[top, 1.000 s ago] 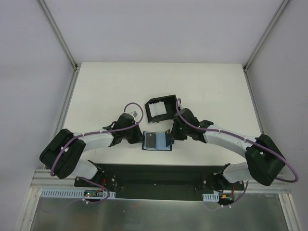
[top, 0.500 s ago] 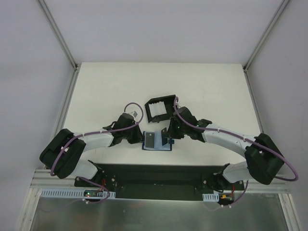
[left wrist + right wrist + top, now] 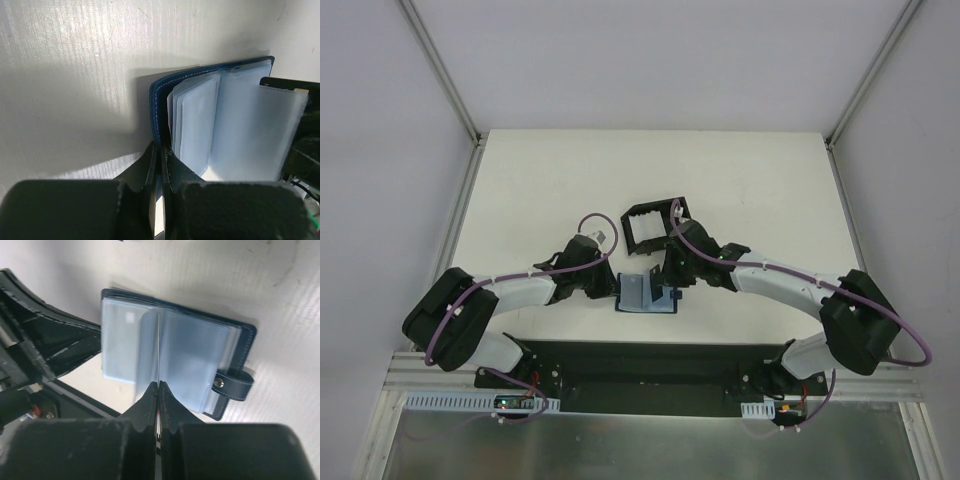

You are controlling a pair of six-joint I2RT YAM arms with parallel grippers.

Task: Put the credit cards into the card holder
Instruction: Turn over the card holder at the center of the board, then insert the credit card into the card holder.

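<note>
The card holder (image 3: pixel 647 296) lies open on the table (image 3: pixel 770 180) near its front edge, between both arms and just in front of the black tray (image 3: pixel 650 222). Its long axis runs left to right, with the snap tab (image 3: pixel 232 385) pointing right. The left gripper (image 3: pixel 160 150) pinches the left cover's edge. The right gripper (image 3: pixel 158 387) is clamped on a black card (standing upright). No writing is legible.

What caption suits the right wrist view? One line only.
Right gripper pinches a black card upright over the open card holder lying on the table.
</note>
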